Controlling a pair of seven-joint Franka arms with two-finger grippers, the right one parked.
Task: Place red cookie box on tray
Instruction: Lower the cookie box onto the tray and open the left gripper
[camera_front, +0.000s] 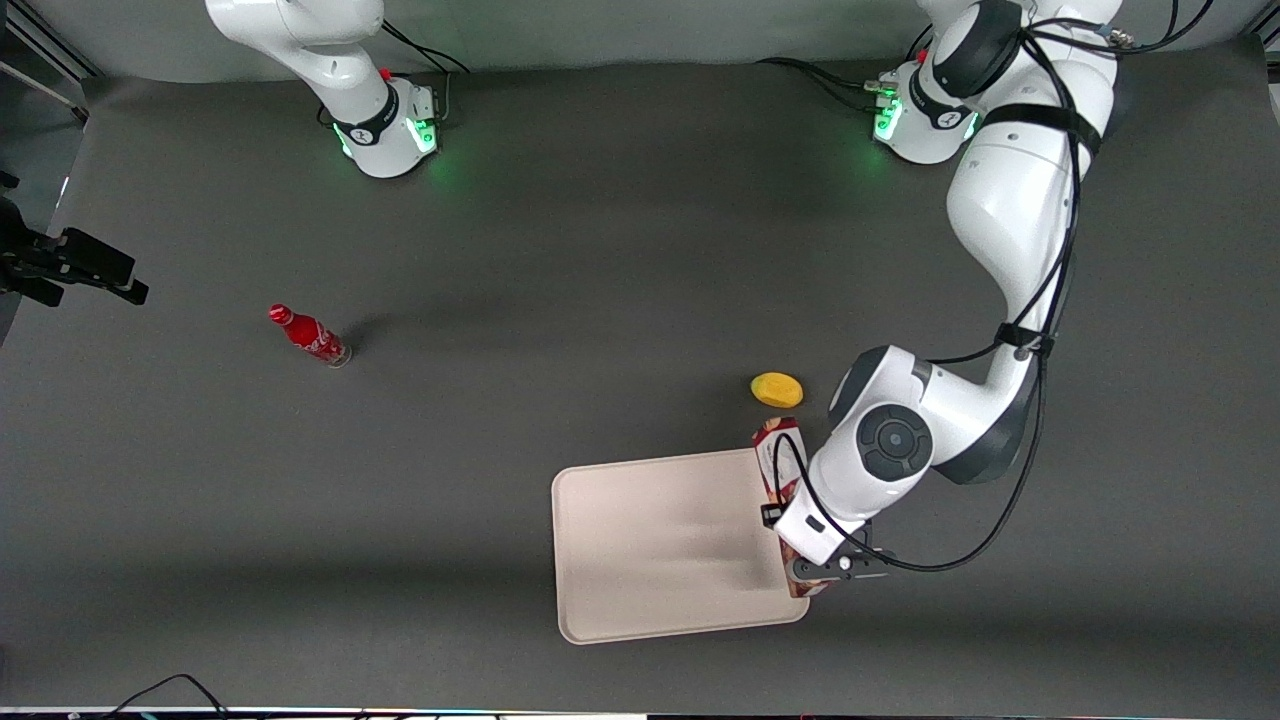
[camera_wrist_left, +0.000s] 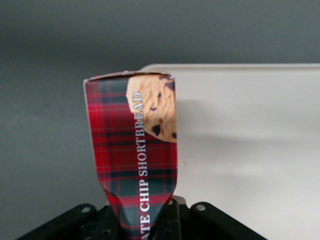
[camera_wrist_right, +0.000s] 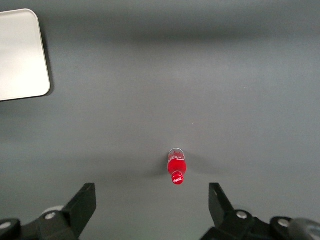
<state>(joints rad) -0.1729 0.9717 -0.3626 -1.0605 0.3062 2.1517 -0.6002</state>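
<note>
The red cookie box (camera_front: 777, 448) is a long tartan-red box with a cookie picture; it also shows in the left wrist view (camera_wrist_left: 132, 145). My left gripper (camera_front: 818, 570) is shut on it near its middle, and the box is squeezed in where the fingers pinch it (camera_wrist_left: 145, 222). The box hangs over the edge of the tray (camera_front: 650, 540) that faces the working arm's end, lying along that edge. It throws a shadow on the tray (camera_wrist_left: 250, 150). The pale tray holds nothing else.
A yellow fruit (camera_front: 777, 389) lies on the table just farther from the front camera than the box. A small red bottle (camera_front: 310, 336) stands toward the parked arm's end; it also shows in the right wrist view (camera_wrist_right: 176, 170), as does a corner of the tray (camera_wrist_right: 20, 55).
</note>
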